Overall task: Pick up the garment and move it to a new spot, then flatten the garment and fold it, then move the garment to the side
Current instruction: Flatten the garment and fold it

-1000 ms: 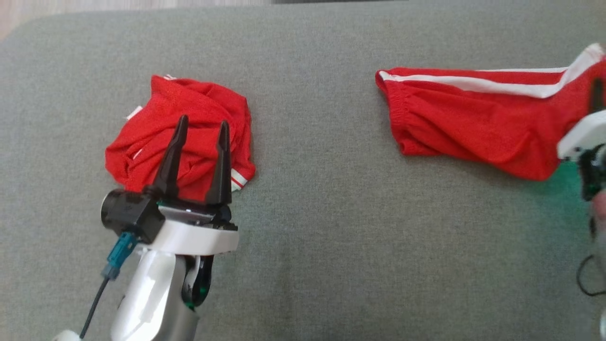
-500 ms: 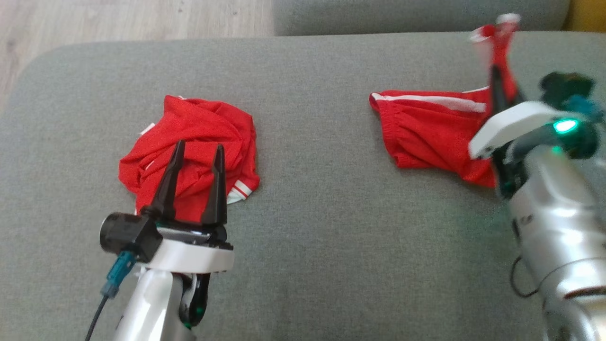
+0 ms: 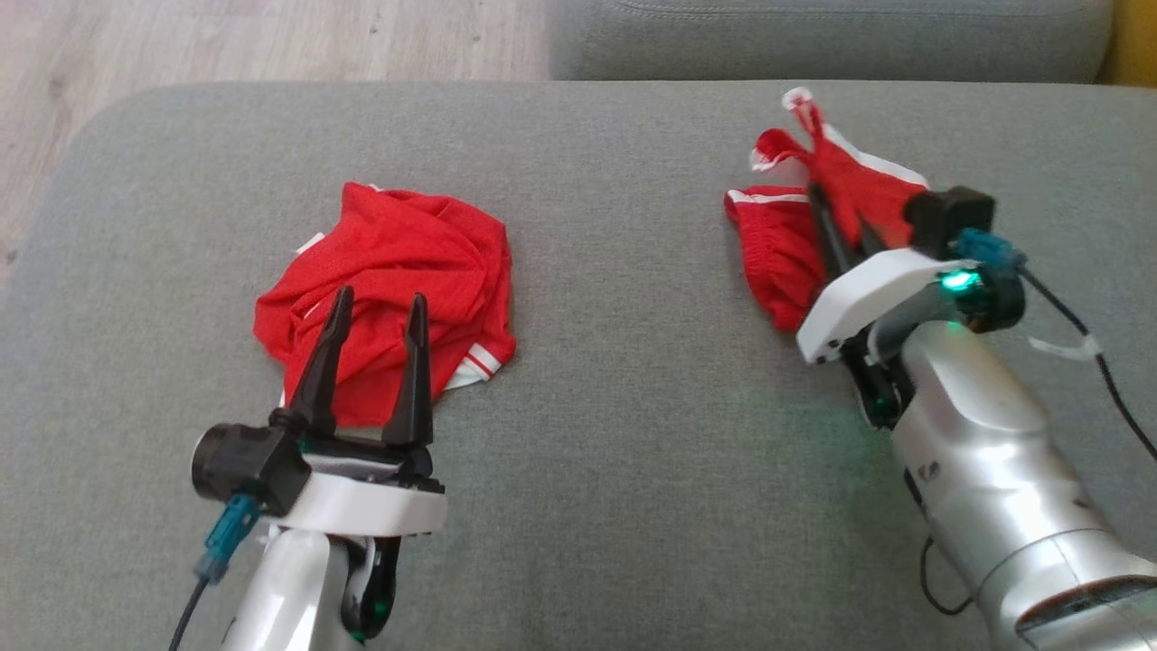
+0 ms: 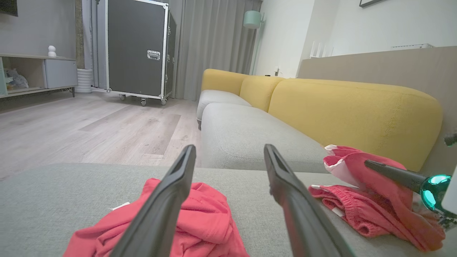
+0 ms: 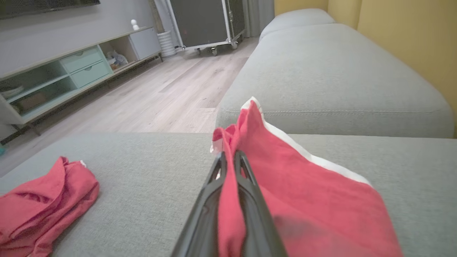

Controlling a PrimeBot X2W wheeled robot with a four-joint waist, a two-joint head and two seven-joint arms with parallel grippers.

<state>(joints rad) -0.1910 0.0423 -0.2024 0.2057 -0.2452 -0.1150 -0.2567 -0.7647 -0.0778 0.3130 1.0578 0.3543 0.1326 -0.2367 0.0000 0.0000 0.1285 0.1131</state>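
Two red garments on the grey cushion (image 3: 633, 380), two grippers: the right gripper (image 5: 228, 157) pinches the half-lifted garment (image 3: 859, 185) at the far right, while the left gripper (image 3: 380, 298) has its fingers spread over the crumpled garment (image 3: 407, 253) at left.

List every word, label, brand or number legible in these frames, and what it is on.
No text can be read in any view.
Small dark mark on the right forearm: too small to read.
White tag on the crumpled red garment: blurred, no lettering discernible.
Black road case: no legible label.
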